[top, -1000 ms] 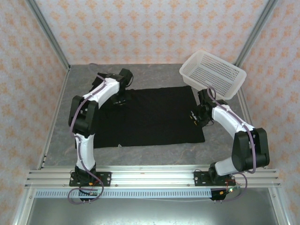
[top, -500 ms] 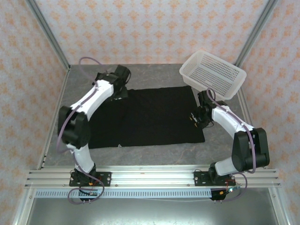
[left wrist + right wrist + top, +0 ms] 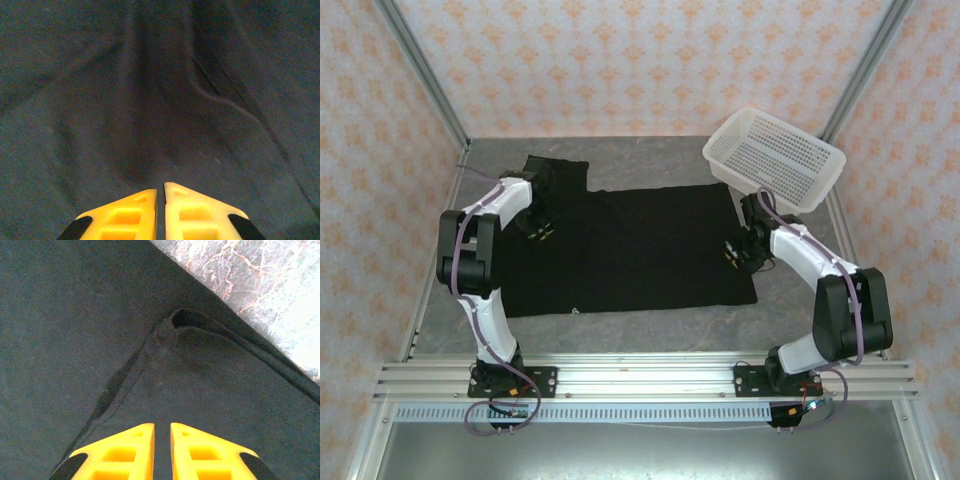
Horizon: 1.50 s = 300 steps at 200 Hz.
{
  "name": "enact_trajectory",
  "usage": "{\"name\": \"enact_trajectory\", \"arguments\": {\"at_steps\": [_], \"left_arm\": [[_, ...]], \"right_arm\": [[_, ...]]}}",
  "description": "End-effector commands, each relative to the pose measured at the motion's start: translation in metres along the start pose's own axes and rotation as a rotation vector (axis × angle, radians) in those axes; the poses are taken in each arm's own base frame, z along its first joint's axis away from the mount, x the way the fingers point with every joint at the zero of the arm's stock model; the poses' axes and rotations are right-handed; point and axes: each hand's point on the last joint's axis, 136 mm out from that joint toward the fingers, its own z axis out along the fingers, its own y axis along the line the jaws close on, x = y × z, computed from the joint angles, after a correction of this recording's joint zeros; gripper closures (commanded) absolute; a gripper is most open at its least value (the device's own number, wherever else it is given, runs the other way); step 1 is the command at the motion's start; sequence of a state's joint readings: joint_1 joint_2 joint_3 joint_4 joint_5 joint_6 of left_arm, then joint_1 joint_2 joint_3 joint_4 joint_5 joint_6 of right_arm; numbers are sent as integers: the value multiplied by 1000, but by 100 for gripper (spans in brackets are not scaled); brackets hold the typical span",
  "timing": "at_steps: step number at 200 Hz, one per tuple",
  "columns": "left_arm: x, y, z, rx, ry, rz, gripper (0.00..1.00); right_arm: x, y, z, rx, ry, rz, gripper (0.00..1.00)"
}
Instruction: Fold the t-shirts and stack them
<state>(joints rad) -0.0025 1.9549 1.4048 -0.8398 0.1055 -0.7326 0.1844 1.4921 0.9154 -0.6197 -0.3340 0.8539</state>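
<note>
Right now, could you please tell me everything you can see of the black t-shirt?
The t-shirt is plain black cloth, no print showing, spread nearly flat on the grey marbled table, roughly rectangular, with one sleeve sticking out at the far left. Soft wrinkles run toward the left hand; a raised fold curls near its right edge by the right hand. Both hands sit on it, jaws almost closed.

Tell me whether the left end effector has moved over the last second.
Yes. In the top view the left end effector has shifted leftward and slightly nearer over the black t-shirt, ending farther from the white basket, which stayed put.
</note>
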Motion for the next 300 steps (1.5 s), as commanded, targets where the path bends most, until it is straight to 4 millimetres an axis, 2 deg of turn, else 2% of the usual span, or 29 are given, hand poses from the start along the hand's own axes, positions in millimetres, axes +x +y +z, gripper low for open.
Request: {"name": "enact_trajectory", "arguments": {"at_steps": [1,19,34,50,71,87,101,106,125,142,159,178,209,230,262,300], "left_arm": [[-16,9,8,-22,-7,-24,88],[-23,18,16,-70,-2,-19,88],[-29,25,19,-103,-7,-15,87],[-37,32,17,-129,-28,-2,85],[-44,36,10,-135,-44,13,83],[-49,35,-8,-119,-94,21,80],[-50,29,-30,-76,-152,21,73],[-50,26,-46,-46,-184,17,72],[-33,22,-69,15,-191,3,67],[-12,27,-76,51,-160,-25,66],[15,36,-69,66,-81,-59,68],[39,50,-60,48,-6,-76,71],[61,83,-43,-41,63,-111,73],[70,94,-23,-68,121,-154,74],[71,118,4,-186,128,-196,73],[63,161,11,-310,58,-290,71]], "right_arm": [[-14,1,15,19,-43,-13,85],[-24,-4,26,57,-63,2,85],[-32,-18,31,122,-72,26,85],[-40,-32,27,182,-94,37,84],[-46,-34,13,177,-120,41,84],[-51,-30,-8,160,-168,32,83],[-55,-25,-22,139,-205,20,81],[-56,-23,-25,132,-213,16,80],[-58,-16,-28,114,-210,-19,75],[-59,-11,-24,109,-194,-43,74],[-55,-3,-16,91,-156,-71,73],[-48,4,-6,90,-116,-94,80],[-28,7,3,106,-80,-133,81],[-11,5,12,117,-55,-156,81],[6,-25,30,203,-9,-145,80],[23,-62,41,318,67,-142,79]]}}
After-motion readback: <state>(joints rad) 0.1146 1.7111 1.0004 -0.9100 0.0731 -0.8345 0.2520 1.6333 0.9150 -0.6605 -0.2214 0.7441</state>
